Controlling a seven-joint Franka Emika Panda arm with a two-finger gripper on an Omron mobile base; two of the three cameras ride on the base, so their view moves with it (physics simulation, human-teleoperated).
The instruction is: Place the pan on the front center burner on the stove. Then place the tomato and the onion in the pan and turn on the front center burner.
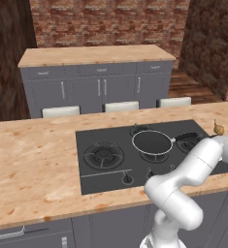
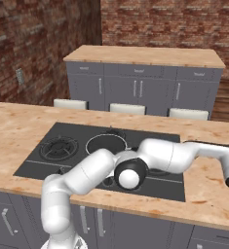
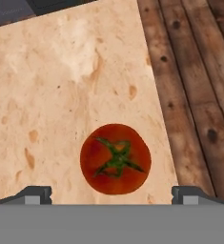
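In the hand view, the red tomato with its green stem scar lies on the light wooden counter, close to the counter's edge. My gripper hangs directly above it, open, with one dark fingertip on each side and nothing held. The pan sits in the middle of the black stove, its black handle pointing right; it is also seen at the stove's centre from the right base. The onion rests on the counter right of the stove. The burner under the pan is hidden.
A large burner lies open on the stove's left half, with knobs along the front strip. Dark plank floor drops away past the counter edge by the tomato. White stools and grey cabinets stand behind.
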